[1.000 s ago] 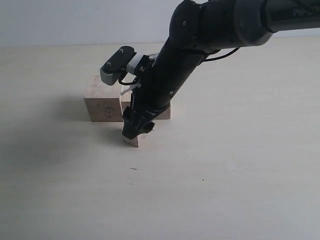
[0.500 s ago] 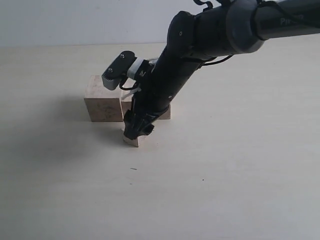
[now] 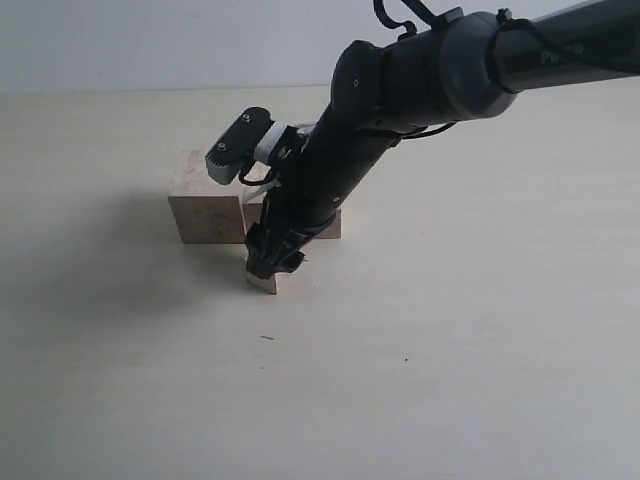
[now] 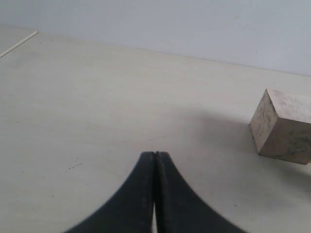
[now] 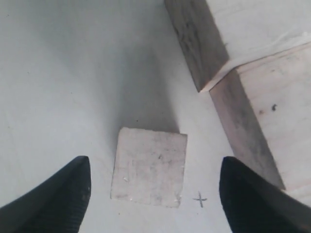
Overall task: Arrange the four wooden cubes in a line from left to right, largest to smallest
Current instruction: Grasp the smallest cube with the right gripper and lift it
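Note:
All four wooden cubes show, at least partly. The largest cube (image 3: 205,205) (image 5: 243,24) stands left of a mid-sized cube (image 3: 330,225) (image 5: 277,107), touching it. A small cube (image 3: 264,284) (image 5: 149,167) rests on the table in front of them. My right gripper (image 3: 270,265) (image 5: 154,165) hangs open over the small cube, a finger (image 5: 73,194) on each side with clear gaps. My left gripper (image 4: 154,154) is shut and empty, well above the table, with a cube (image 4: 284,124) off to one side.
A small pencil cross (image 5: 199,199) is drawn on the pale table (image 3: 450,350) beside the small cube. My right arm (image 3: 400,90) reaches in from the upper right and covers part of the two mid-sized cubes. A pale wall (image 3: 150,40) backs the table.
My right gripper's fingers have spread a little wider around the small cube, and the arm's upper part has leaned slightly lower. The cubes have not moved.

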Controlling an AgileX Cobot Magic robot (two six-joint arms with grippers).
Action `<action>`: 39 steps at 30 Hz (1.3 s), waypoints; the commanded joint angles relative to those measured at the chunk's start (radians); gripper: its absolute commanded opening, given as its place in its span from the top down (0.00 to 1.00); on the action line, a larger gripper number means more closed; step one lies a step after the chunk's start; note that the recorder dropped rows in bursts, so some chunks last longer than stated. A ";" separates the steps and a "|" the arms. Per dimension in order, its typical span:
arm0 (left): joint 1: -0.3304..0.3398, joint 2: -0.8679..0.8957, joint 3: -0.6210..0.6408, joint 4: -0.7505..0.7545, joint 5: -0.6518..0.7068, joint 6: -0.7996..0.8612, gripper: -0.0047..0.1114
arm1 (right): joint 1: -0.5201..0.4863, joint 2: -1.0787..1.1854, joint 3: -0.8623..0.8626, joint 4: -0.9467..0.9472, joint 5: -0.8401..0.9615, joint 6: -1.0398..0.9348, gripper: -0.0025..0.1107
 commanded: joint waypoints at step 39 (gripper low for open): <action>-0.005 -0.006 0.002 0.004 -0.008 0.000 0.96 | -0.101 -0.391 0.001 -0.289 0.167 0.035 0.98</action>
